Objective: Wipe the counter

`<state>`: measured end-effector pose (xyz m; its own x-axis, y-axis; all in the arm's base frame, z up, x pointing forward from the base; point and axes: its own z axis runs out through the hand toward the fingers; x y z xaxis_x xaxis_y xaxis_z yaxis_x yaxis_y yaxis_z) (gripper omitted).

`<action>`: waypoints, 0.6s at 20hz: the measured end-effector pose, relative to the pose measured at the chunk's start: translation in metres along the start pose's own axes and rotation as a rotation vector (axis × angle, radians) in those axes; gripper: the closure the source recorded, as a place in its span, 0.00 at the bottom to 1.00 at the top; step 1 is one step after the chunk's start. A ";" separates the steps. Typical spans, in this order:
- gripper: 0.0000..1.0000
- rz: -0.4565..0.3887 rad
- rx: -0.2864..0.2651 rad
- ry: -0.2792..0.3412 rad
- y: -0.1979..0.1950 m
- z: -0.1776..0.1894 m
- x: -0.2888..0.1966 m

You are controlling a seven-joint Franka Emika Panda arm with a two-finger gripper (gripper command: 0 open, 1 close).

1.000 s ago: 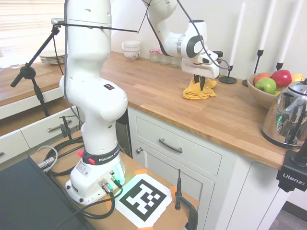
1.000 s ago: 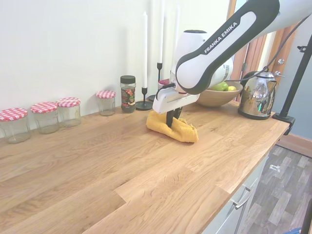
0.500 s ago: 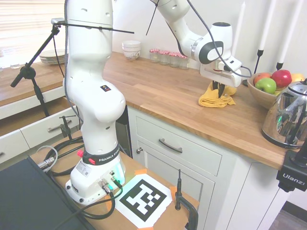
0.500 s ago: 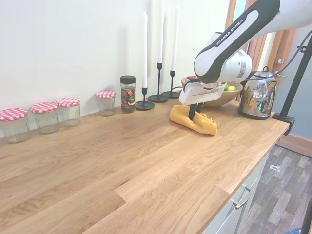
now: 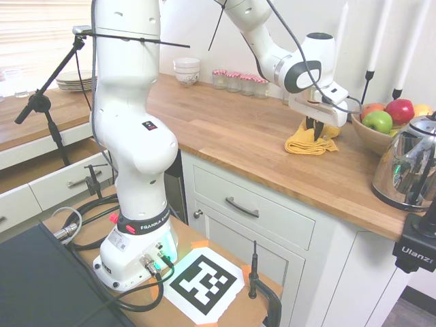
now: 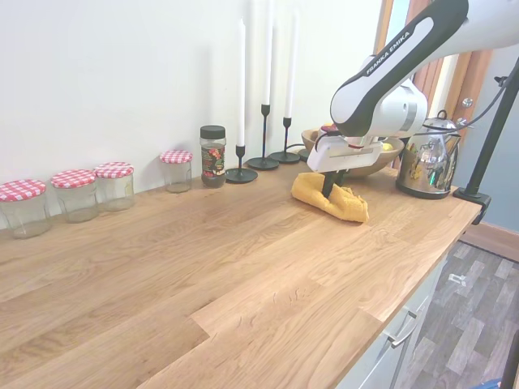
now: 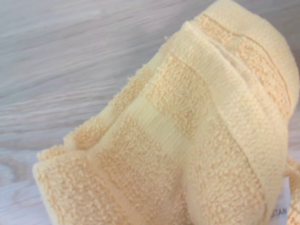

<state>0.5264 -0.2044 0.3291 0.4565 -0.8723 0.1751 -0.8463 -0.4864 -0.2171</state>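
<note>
A yellow cloth point(image 6: 331, 200) is pinned to the counter point(image 6: 203, 284) by the gripper point(image 6: 328, 188), right of centre in the second exterior view.

Nearest in that view, bare butcher-block planks fill the lower half of the frame. Further in, the crumpled cloth is seen lying on the wood with the dark fingers closed into its folds; in the wrist view its ribbed terry weave point(image 7: 187, 140) fills most of the frame over pale wood grain. Just behind the cloth a wooden fruit bowl point(image 6: 365, 158) is seen, with a steel kettle point(image 6: 426, 162) at the right edge. Along the wall stand three black candlesticks point(image 6: 263, 134), a dark-lidded spice jar point(image 6: 212, 156), and, toward the left edge, four jars with red checked lids point(image 6: 77, 194).
</note>
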 end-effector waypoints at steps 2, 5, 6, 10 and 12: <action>0.00 0.001 0.000 0.000 0.001 0.000 0.000; 0.00 0.003 -0.001 0.000 0.002 -0.001 0.001; 0.00 0.004 -0.001 0.000 0.003 -0.001 0.001; 0.00 0.009 -0.003 -0.002 0.008 -0.002 -0.001; 0.00 0.013 -0.004 -0.004 0.011 -0.004 -0.002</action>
<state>0.5146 -0.2077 0.3300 0.4465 -0.8787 0.1687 -0.8533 -0.4749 -0.2152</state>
